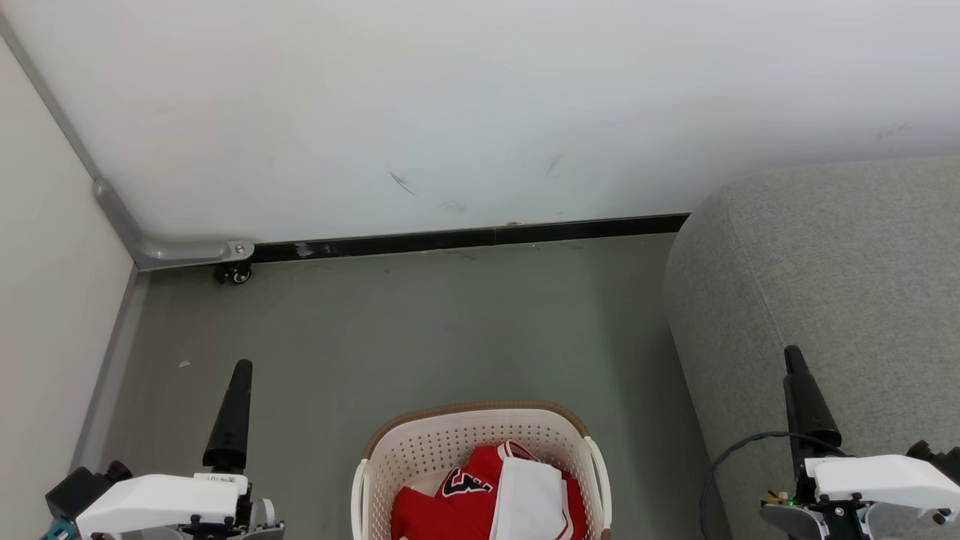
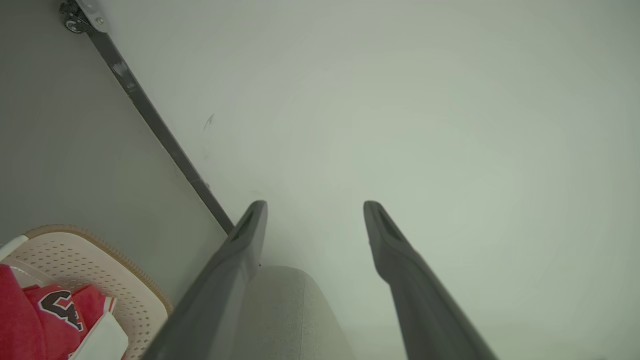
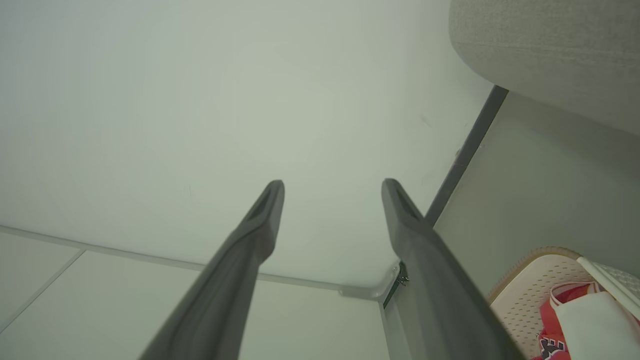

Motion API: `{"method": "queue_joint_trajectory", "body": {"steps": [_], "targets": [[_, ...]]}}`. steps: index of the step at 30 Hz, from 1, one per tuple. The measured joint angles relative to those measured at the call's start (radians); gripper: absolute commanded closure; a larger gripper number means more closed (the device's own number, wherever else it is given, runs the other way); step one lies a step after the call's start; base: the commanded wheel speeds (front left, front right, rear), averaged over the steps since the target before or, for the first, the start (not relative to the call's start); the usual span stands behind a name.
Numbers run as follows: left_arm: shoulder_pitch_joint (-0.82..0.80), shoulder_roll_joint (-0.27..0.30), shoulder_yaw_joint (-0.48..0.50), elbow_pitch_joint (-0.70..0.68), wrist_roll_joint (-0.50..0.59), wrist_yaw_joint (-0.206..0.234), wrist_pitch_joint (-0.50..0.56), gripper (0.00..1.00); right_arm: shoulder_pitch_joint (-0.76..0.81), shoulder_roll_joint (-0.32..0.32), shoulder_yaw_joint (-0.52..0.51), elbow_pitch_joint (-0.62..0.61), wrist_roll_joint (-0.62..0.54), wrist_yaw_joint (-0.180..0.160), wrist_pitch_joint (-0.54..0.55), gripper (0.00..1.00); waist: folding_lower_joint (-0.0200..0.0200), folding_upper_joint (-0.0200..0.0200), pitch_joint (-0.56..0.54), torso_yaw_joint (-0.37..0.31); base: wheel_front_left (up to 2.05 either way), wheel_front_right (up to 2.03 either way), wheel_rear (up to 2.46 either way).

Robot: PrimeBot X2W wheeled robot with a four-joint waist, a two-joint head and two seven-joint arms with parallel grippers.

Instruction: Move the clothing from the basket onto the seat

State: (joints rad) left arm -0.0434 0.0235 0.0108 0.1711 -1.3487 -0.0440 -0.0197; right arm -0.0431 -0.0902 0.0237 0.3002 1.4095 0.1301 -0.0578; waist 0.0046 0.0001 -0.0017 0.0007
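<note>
While clothing [image 1: 480,499] fills basket [image 1: 442,442] | left tool [image 2: 315,206] spread | right tool [image 3: 332,184] spread, seemingly level

White scuffed wall [image 1: 480,112], black baseboard [image 1: 465,240], grey floor [image 1: 420,330], small caster wheel [image 1: 238,274] in corner

The clothing [image 1: 431,514] is red with a white panel, red-and-white trim and a dark navy logo. The basket [image 1: 442,442] is cream-white, dotted with perforations, with a brown rim. The seat [image 1: 840,277] on the right is grey woven fabric. The floor [image 1: 420,330] is grey-green and the far wall [image 1: 450,105] is white above a black skirting strip [image 1: 465,240].
</note>
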Motion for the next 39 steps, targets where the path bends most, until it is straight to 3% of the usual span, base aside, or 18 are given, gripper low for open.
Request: {"method": "queue_joint_trajectory", "body": {"steps": [22,39], "targets": [[0.000,0.011,-0.084,-0.043,0.443,0.018,-0.074,0.00,-0.001,-0.006,0.020,0.001,-0.376,0.000,-0.062,0.00,-0.0034,0.0000,0.013,0.002,0.00,0.00,0.00],[0.000,0.031,-0.162,-0.013,0.779,0.072,-0.136,0.00,-0.003,-0.005,0.040,0.032,-0.733,0.000,-0.076,0.00,-0.0040,0.0000,0.020,0.002,0.00,0.00,0.00]]}}
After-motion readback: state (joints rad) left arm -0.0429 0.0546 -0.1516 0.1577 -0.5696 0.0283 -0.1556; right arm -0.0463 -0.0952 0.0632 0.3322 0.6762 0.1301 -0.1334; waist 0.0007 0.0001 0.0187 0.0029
